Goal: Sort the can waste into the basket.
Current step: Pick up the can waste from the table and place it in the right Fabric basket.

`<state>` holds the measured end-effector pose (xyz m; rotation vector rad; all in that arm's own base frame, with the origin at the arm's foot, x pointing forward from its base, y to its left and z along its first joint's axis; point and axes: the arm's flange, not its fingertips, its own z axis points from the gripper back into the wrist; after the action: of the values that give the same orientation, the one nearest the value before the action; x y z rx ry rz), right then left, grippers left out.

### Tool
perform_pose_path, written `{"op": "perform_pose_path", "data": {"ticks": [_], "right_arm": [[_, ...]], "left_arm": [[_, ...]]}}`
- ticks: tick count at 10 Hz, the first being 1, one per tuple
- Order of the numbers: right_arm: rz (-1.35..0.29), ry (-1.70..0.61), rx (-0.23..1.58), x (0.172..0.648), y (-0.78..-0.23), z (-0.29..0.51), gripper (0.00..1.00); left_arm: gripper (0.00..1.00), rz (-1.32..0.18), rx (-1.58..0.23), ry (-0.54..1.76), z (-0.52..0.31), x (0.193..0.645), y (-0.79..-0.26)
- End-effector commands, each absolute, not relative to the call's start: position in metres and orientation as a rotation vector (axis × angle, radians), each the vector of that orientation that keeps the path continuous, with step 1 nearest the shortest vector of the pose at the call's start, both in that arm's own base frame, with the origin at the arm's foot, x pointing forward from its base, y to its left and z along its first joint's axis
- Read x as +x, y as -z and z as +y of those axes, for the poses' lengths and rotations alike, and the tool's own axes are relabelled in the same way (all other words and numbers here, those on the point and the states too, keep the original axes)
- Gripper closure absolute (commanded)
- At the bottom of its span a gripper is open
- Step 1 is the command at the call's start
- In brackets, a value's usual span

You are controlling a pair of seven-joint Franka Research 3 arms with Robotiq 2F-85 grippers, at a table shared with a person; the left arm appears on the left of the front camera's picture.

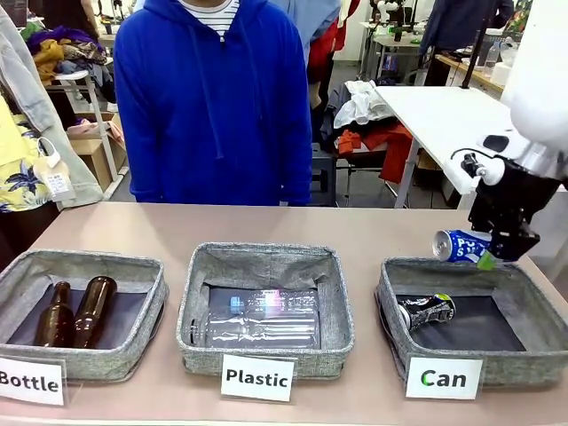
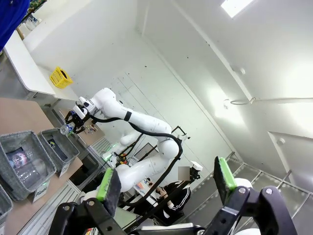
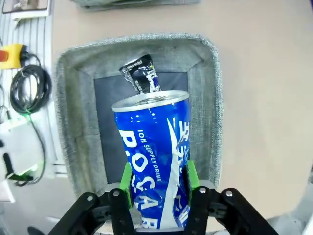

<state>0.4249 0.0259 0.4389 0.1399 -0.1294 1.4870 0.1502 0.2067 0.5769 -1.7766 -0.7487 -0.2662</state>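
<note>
A: Where is the right gripper (image 1: 493, 257) at this moment?

B: Above the far rim of the basket (image 1: 390, 293) signed "Can", at the right end of the table (image 1: 355, 235). Its green pads are pinched on a blue can (image 1: 460, 246), which lies roughly sideways in the front view, its top toward the middle of the table.

A: And from the wrist?

B: In the right wrist view the blue can (image 3: 156, 156) rises from between the fingers, dented along its side (the print reads "ION SUPPLY DRINK"), with the grey basket (image 3: 73, 127) directly beneath it.

A: Anything in that basket already?

B: One black can (image 1: 426, 310), crushed, lying on the dark liner near the left wall. It shows beyond the blue can's top from the wrist as well.

A: The left gripper (image 2: 166, 183)?

B: Spread wide, nothing between its pads, pointing up toward a white ceiling.

A: The other baskets?

B: The Plastic basket (image 1: 266, 263) in the middle holds clear bottles (image 1: 257, 318); the Bottle basket (image 1: 80, 264) on the left holds two brown glass bottles (image 1: 75, 312). A person in a blue hoodie (image 1: 213, 98) stands at the far side.
</note>
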Motion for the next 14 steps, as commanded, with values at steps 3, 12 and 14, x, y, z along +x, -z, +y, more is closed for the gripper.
{"op": "perform_pose_path", "data": {"ticks": [3,12,14], "right_arm": [[-0.137,-1.515,0.093,0.418,-0.428,0.039,0.00],[-0.302,-1.398,0.521,0.409,-0.433,0.044,0.00],[-0.465,-1.229,0.955,0.394,-0.440,0.021,0.00]], "left_arm": [[0.00,-0.746,-1.790,0.255,0.208,0.151,-0.581],[0.00,-0.746,-1.790,0.255,0.208,0.151,-0.581],[0.00,-0.746,-1.790,0.255,0.208,0.151,-0.581]]}}
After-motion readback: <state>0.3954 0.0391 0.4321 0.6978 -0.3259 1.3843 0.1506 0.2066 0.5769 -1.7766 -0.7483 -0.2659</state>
